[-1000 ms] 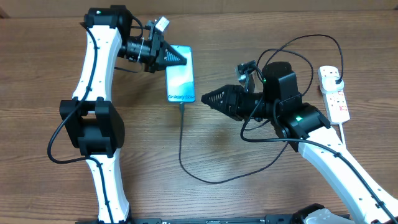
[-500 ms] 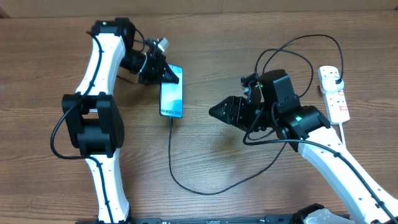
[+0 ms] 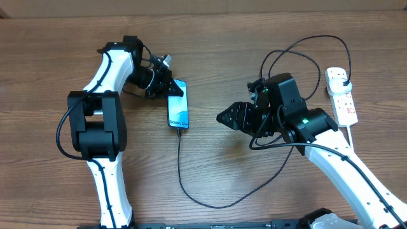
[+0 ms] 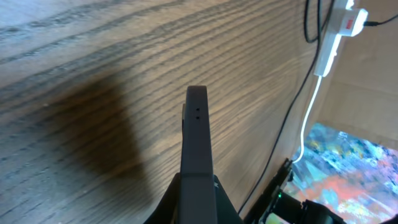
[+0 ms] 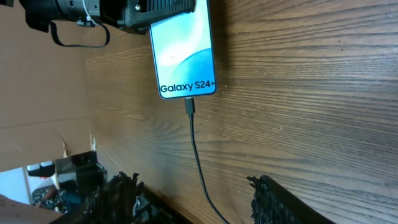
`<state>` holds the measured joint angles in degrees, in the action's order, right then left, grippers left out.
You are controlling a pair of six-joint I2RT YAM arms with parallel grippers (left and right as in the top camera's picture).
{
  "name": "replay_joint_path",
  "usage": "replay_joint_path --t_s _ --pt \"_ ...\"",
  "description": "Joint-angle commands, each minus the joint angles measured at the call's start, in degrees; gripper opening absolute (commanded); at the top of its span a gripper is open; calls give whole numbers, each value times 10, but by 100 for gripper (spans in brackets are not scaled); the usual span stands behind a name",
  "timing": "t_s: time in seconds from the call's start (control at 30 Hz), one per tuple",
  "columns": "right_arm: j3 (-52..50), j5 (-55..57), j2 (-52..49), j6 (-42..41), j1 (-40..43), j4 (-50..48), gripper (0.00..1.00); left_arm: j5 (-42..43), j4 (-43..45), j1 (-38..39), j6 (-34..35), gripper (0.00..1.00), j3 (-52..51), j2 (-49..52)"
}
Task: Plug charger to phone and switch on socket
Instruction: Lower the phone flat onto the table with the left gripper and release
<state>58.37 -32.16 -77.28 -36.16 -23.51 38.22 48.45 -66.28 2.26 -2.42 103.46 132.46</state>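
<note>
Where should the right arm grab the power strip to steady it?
Across the two long sides of the socket, around mid-length, coming straight down from above. It lies flat on the table and is narrow that way, so open jaws should span it. The charger's white plug occupies the far end, so stay off that.

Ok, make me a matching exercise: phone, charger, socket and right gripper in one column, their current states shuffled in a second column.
Things:
1. phone
2. charger
3. socket
4. right gripper

States:
A. open, holding nothing
B. tip plugged into the phone's bottom edge
C. top end clamped in the left gripper
D. lying near the right edge of the table

Pairs: 1-C, 2-B, 3-D, 4-A
</note>
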Motion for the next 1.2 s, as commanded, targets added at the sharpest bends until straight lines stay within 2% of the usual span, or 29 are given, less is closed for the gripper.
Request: replay_joint_path --t_s 0.0,0.77,0.9,1.17 --pt "1 17 0 7 -10 -1 62 -20 2 3 12 4 -2 -10" --pt "1 17 0 7 -16 1 62 -31 7 3 15 4 -2 22" --pt "1 17 0 7 -16 1 62 -65 8 4 44 4 -2 22" --pt "1 17 0 7 -16 1 62 -65 8 6 74 4 -2 22"
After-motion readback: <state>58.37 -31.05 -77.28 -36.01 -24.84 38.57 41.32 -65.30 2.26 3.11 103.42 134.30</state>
